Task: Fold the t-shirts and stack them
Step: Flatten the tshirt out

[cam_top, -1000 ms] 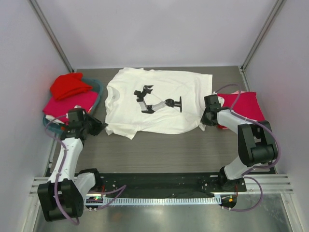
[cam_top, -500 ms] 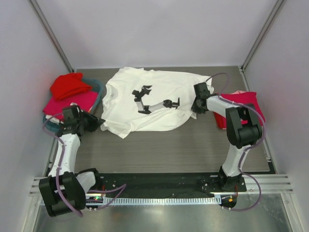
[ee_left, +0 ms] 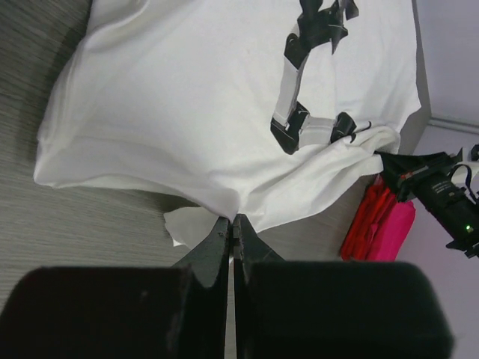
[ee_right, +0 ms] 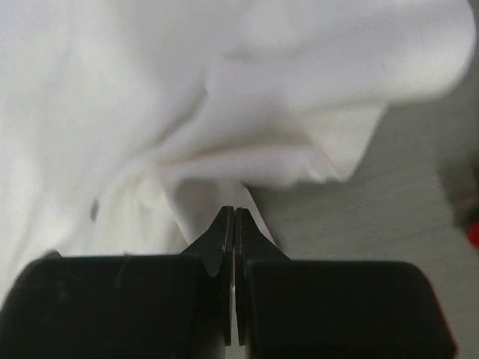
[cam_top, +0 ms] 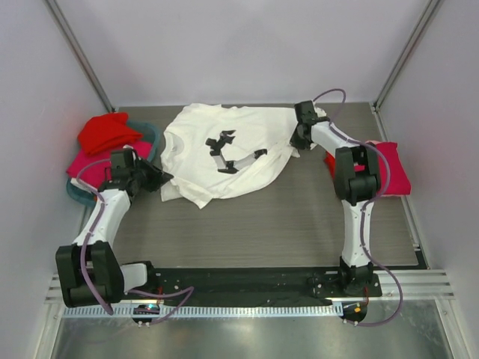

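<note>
Left hand pinched the white t-shirt at its bunched near-left edge; right hand pinched its far-right edge. Rumpled, the shirt lay on the worktop between the basket and a pink shirt.

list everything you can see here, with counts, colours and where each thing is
white t-shirt: 1, white with a black-and-grey arm print, rumpled at the rear middle of the table
left red t-shirt: 1, red, on top of the pile at the left
left pink t-shirt: 1, magenta-pink, under that red one, in the basket
basket: 1, teal, left edge of the table
right pink t-shirt: 1, magenta-pink, folded at the right edge
right red t-shirt: 1, red, against that pink one
table: 1, grey wood-grain
left claw: 1, black, shut on the white t-shirt's near left edge
right claw: 1, black, shut on its far right edge
</note>
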